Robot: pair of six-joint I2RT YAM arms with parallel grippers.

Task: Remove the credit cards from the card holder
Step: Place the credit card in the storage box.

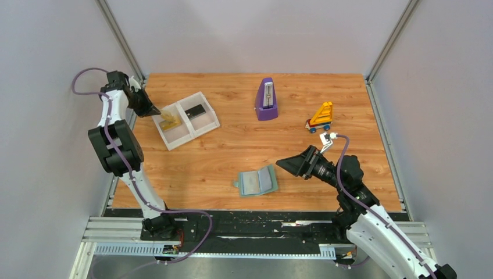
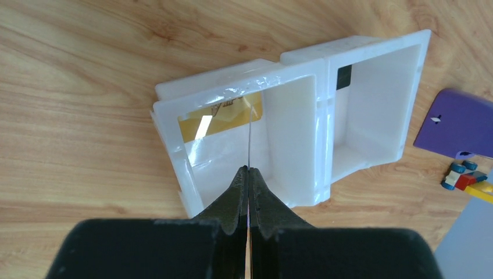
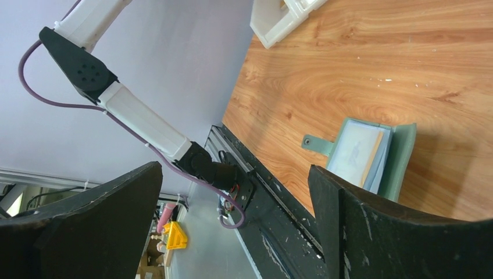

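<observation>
Left gripper (image 2: 249, 170) pinched tight on thin yellowish-gold card (image 1: 169, 120), edge-on at left compartment of glossy white tray (image 2: 302, 64), dark card (image 1: 196, 110) flat in the other; right gripper (image 1: 280, 163) spread wide, empty, near open teal card holder (image 1: 257, 181) on woodgrain table (image 1: 232, 151).

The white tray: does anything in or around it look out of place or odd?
Nothing is spilled or broken. The one oddity: a thin card stands on edge over the white tray's left compartment, pinched between the left fingers, instead of lying flat. The dark card sits in the other compartment.
</observation>
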